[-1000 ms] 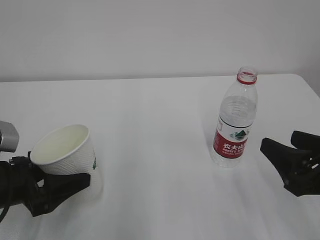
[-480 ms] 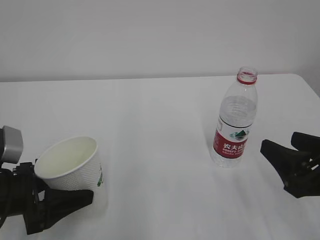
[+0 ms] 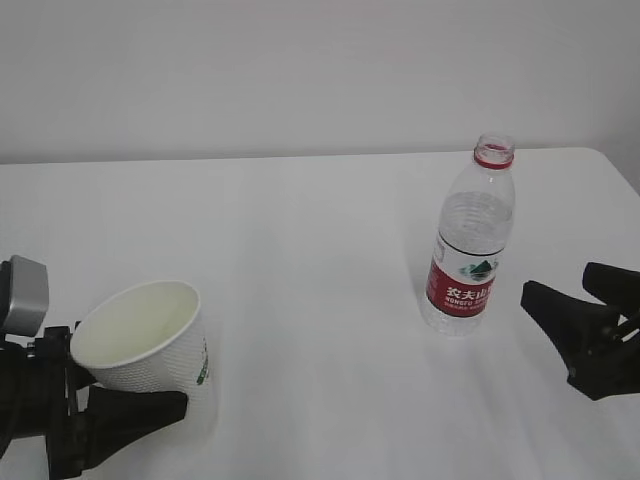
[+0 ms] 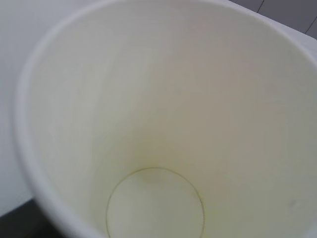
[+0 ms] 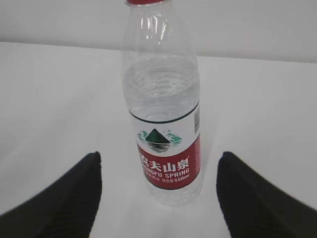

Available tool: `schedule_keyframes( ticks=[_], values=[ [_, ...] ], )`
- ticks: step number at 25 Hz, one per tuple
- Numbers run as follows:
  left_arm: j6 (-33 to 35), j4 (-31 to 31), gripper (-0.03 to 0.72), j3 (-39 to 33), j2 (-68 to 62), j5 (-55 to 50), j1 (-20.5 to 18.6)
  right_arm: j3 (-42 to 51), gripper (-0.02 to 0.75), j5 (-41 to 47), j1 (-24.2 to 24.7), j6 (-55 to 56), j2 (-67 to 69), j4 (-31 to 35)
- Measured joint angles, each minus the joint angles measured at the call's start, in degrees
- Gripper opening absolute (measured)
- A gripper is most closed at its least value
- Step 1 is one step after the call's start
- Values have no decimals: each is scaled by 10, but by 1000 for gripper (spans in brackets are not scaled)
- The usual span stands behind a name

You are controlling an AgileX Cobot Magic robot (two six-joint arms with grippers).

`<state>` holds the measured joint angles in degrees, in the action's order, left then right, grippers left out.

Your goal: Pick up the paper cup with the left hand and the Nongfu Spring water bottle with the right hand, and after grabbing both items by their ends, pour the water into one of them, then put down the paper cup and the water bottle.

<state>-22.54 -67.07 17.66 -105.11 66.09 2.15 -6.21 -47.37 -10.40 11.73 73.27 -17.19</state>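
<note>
The white paper cup (image 3: 145,340) is tilted, its mouth facing up and to the left, with a green logo on its side. My left gripper (image 3: 160,392) is shut on its lower part; one black finger (image 3: 135,410) shows under it, the other is hidden. The left wrist view looks straight into the cup's cream, empty inside (image 4: 163,124). The Nongfu Spring water bottle (image 3: 468,245) stands upright and uncapped at the right, with water (image 5: 161,94) up to its shoulder. My right gripper (image 3: 556,282) is open, just right of the bottle and apart from it; the bottle (image 5: 166,148) stands ahead of its fingers (image 5: 74,193).
The white table (image 3: 320,230) runs back to a plain pale wall. Its right edge (image 3: 622,172) passes close behind the right gripper. A grey plate (image 3: 22,295) on the left wrist shows at the left border.
My left gripper has carried the cup nearer and slightly to the right, level over the table surface. The bottle and the right gripper have not moved.
</note>
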Motion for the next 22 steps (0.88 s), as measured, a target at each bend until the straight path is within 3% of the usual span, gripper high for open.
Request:
schedule_keyframes(
  ticks=[3,11,22],
  values=[
    [1,-5,564,14,0,0,10,0,552,0,0,-1,0,0],
    [1,10,561,43,0,0,83,0,552,0,0,-18,0,7],
    [-27,1,560,44,0,-24,91,0,552,17,0,-56,5,44]
  ],
)
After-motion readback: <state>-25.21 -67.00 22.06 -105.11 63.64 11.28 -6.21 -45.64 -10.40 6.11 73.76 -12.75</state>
